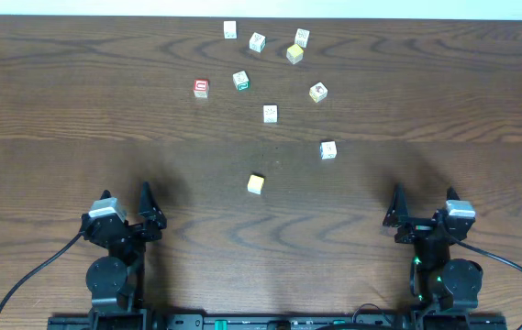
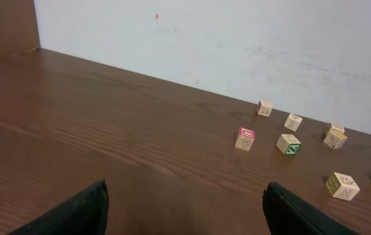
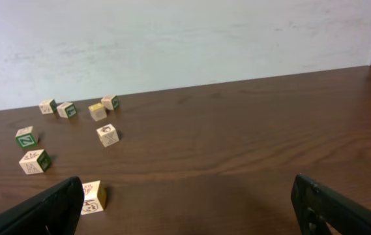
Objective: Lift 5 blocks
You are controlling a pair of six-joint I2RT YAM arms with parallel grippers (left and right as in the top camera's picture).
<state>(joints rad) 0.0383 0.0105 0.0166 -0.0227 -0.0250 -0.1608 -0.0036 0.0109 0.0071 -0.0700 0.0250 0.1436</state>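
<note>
Overhead, we see the left gripper (image 1: 125, 192) and right gripper (image 1: 423, 194) spread wide, empty, bottom corners; blocks (image 1: 270, 114) scattered upper centre

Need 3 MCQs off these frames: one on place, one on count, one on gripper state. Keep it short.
1. Where does the yellow-orange block lie?
A) alone, nearest the arms
B) at the far edge
C) stacked on another cube

2. How many blocks are on the table?
A) 5
B) 8
C) 10

3. The left gripper and right gripper are:
A) both open, holding nothing
B) both shut on cubes
C) left shut, right open

Answers:
1 A, in the overhead view it sits by itself on the near side of the scatter.
2 C, the overhead view shows ten separate cubes.
3 A, both pairs of fingers stand spread wide and every cube lies well away from them.
</note>
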